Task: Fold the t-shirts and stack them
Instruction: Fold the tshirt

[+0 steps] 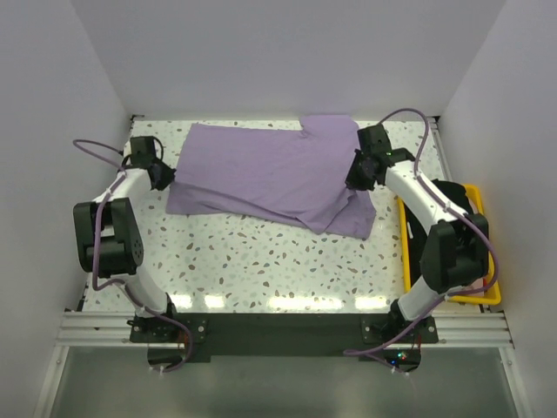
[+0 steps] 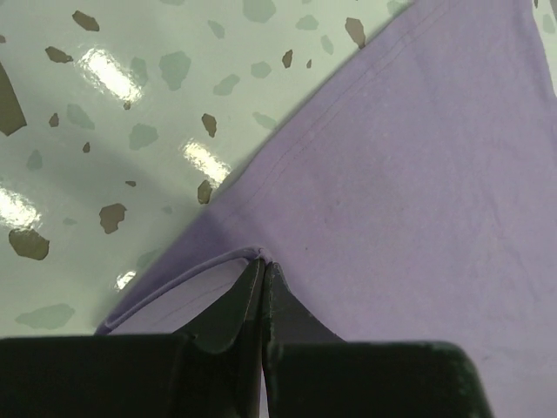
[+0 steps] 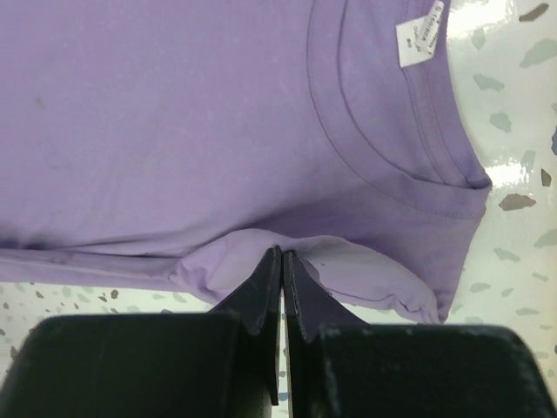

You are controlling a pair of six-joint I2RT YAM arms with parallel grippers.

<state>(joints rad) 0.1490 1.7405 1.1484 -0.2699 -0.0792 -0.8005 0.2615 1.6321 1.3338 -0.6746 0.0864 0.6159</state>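
With left gripper (image 2: 263, 261) and right gripper (image 3: 281, 252) pinched closed on the lavender t-shirt (image 1: 270, 174), I judge a fold underway; next, carry the 2 edges evenly.

Left arm (image 1: 109, 231) and right arm (image 1: 428, 205) reach forward, jaws pinched together.

we count one purple t-shirt (image 1: 270, 174) with one small white label (image 3: 419, 33) at its neck, two robot arms, the left arm (image 1: 109, 231) and the right arm (image 1: 444, 235), two grippers, the left gripper (image 2: 263, 263) and the right gripper (image 3: 281, 254), one yellow bin (image 1: 407, 252) and one speckled table (image 1: 261, 261).
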